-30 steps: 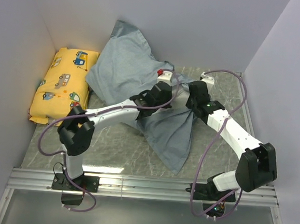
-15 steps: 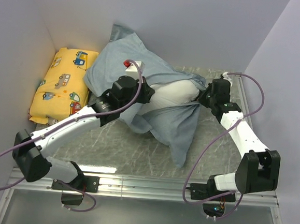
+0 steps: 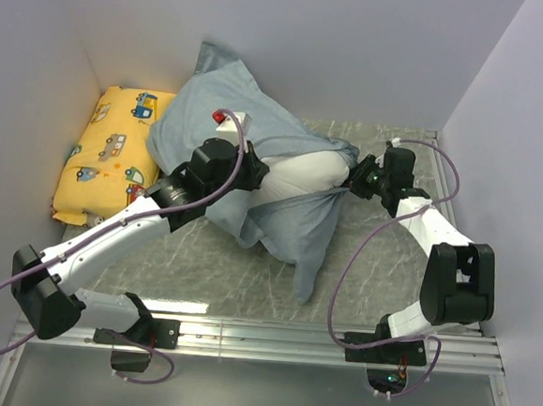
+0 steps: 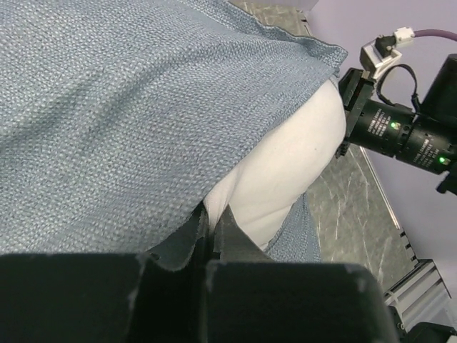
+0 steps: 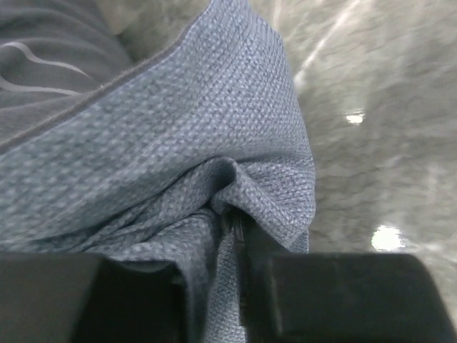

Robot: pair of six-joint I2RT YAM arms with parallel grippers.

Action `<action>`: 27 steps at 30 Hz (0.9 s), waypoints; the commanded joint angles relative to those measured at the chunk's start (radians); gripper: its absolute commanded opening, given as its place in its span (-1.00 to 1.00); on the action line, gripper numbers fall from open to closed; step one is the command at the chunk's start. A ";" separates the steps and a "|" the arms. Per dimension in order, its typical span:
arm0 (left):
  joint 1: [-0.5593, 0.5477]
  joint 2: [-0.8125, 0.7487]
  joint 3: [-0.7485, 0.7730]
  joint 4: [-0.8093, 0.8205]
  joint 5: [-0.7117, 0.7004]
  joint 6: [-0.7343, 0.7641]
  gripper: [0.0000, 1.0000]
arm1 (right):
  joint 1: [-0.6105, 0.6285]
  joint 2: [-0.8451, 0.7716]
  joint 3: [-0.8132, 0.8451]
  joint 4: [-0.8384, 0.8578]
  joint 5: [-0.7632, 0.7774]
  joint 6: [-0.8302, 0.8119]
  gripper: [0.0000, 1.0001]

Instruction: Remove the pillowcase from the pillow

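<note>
The blue-grey pillowcase (image 3: 217, 114) lies bunched at the back middle of the table, with a flap trailing toward the front (image 3: 310, 253). The white pillow (image 3: 302, 175) shows through its open mouth. My left gripper (image 3: 253, 171) is shut on a pinch of the white pillow (image 4: 285, 171) right at the pillowcase's edge (image 4: 143, 107); its fingers (image 4: 211, 218) are closed. My right gripper (image 3: 353, 177) is shut on a fold of the pillowcase (image 5: 178, 143) at the mouth's right side; its jaws (image 5: 232, 236) clamp the fabric. A dark striped side (image 5: 43, 64) shows in the right wrist view.
A yellow cartoon-car pillow (image 3: 111, 153) lies against the left wall. Grey walls close in the back, left and right. The marble tabletop (image 3: 201, 263) runs to a metal rail (image 3: 261, 334) at the near edge. My right arm (image 4: 400, 132) shows in the left wrist view.
The white pillow has come into view out of the case's mouth. My left arm swung left and back. My right gripper went right, then back left with the fabric; the trailing flap shifted left.
</note>
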 commanded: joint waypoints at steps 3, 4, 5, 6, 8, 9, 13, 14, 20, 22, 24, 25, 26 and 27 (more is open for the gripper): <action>0.026 -0.223 0.013 0.086 -0.054 -0.019 -0.99 | -0.112 0.076 -0.004 0.062 0.090 -0.024 -0.30; 0.026 -0.231 -0.018 0.085 -0.046 -0.028 -0.99 | -0.120 0.081 -0.001 0.061 0.081 -0.017 -0.26; 0.026 -0.251 -0.036 0.089 -0.028 -0.042 -0.99 | -0.126 0.090 -0.001 0.062 0.065 -0.014 -0.25; 0.025 -0.260 -0.052 0.088 -0.023 -0.047 -0.99 | -0.137 0.093 -0.001 0.094 0.044 -0.008 -0.24; 0.026 -0.274 -0.090 0.079 -0.027 -0.056 -0.99 | -0.144 0.101 0.002 0.105 0.022 0.006 -0.24; 0.026 -0.284 -0.096 0.065 -0.027 -0.056 -0.99 | -0.146 0.107 0.005 0.111 0.018 0.007 -0.24; 0.025 -0.307 -0.099 0.028 -0.012 -0.053 -0.99 | -0.157 0.127 0.023 0.111 -0.004 0.018 -0.18; 0.025 -0.307 -0.104 0.021 -0.014 -0.055 -0.99 | -0.161 0.127 0.026 0.113 -0.013 0.018 -0.15; 0.026 -0.343 -0.131 0.010 0.003 -0.074 -0.99 | -0.163 0.133 0.045 0.118 -0.033 0.018 0.06; 0.025 -0.349 -0.134 0.014 0.012 -0.079 -0.99 | -0.163 0.137 0.051 0.124 -0.048 0.016 0.11; 0.025 -0.360 -0.133 0.020 0.020 -0.081 -0.99 | -0.163 0.145 0.056 0.119 -0.056 0.013 0.13; 0.023 -0.363 -0.133 0.020 0.022 -0.081 -0.99 | -0.163 0.147 0.057 0.118 -0.058 0.010 0.16; 0.025 -0.364 -0.133 0.024 0.031 -0.076 -0.99 | -0.164 0.151 0.059 0.119 -0.062 0.007 0.19; 0.025 -0.366 -0.131 0.028 0.037 -0.076 -0.99 | -0.164 0.156 0.066 0.121 -0.079 0.006 0.21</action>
